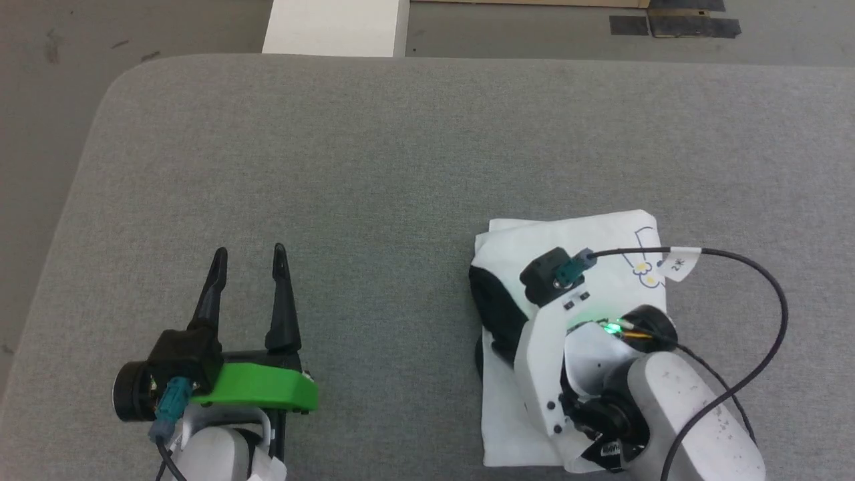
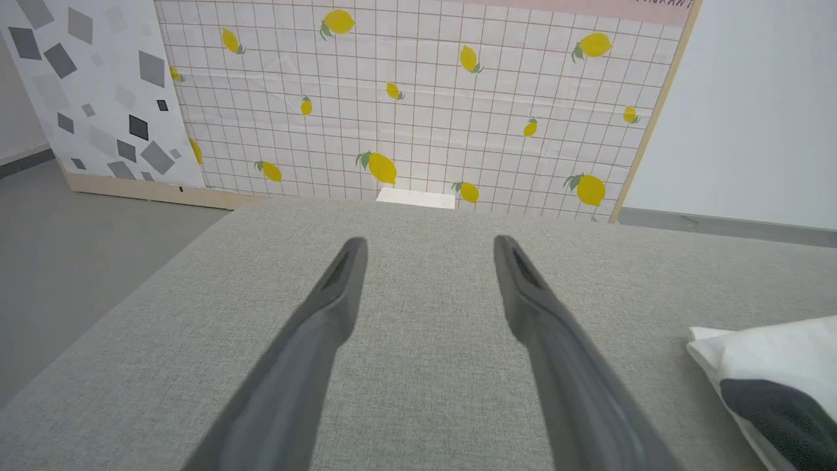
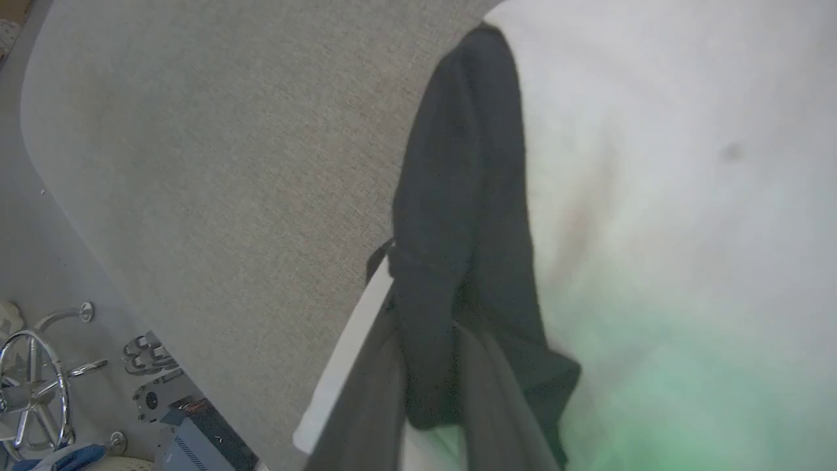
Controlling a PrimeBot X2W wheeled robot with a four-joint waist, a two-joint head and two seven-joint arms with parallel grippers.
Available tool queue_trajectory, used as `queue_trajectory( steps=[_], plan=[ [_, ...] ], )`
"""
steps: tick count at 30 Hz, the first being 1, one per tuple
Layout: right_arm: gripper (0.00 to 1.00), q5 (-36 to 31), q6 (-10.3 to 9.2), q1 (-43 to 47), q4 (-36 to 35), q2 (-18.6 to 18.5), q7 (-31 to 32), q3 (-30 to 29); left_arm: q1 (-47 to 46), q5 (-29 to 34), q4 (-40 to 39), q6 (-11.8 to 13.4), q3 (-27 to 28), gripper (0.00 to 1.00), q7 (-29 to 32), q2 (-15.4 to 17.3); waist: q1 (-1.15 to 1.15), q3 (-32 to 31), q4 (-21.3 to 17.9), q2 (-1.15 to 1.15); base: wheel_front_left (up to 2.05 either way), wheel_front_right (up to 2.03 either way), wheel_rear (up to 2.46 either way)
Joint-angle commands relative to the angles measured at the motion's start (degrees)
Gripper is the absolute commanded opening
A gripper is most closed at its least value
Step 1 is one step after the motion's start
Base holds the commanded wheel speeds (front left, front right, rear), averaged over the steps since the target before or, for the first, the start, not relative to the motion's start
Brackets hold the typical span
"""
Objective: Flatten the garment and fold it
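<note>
Garment (image 1: 568, 234) lies folded near the table's (image 1: 374, 167) front right, its sleeve pinched.
Right tool (image 3: 418, 340) is nearly closed on the black sleeve (image 3: 458, 196); left tool (image 1: 248, 257) gapes wide, empty. A snagged release could drag the sleeve out and undo the fold.

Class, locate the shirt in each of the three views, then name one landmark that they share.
Head view: shirt at lower right, folded.
Left wrist view: shirt in the bottom right corner.
Right wrist view: shirt across the right half.
Shared landmark: the black sleeve at the shirt's edge.
</note>
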Motion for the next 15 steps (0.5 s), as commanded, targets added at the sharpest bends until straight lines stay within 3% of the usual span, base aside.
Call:
queue_trajectory(
  steps=[1, 6, 10, 15],
  plan=[
    [1.00, 1.1, -0.08, -0.5, 0.7, 0.3, 0.2, 0.6, -0.8, -0.3, -0.1, 0.3, 0.0, 1.00, -0.2, -0.1, -0.01, -0.4, -0.2, 0.00, 0.00, 0.00, 0.00],
    [1.00, 4.2, -0.08, 0.3, -2.0, 0.5, -4.6, -0.2, -0.4, -0.3, 0.4, 0.2, -0.2, 1.00, -0.2, -0.1, -0.01, -1.7, -1.5, 0.00, 0.00, 0.00, 0.00],
    [1.00, 8.4, -0.08, 1.8, -8.5, 0.7, -13.7, -2.4, -0.1, -0.3, 0.7, -0.2, 0.2, 1.00, -0.2, -0.1, -0.01, -3.2, -3.3, 0.00, 0.00, 0.00, 0.00],
    [1.00, 11.8, -0.08, 5.5, -14.8, 0.9, -25.8, -11.0, 0.5, -0.1, 0.4, -0.6, 1.0, 1.00, -0.2, -0.1, -0.01, -4.8, -5.9, 0.00, 0.00, 0.00, 0.00]
  ],
)
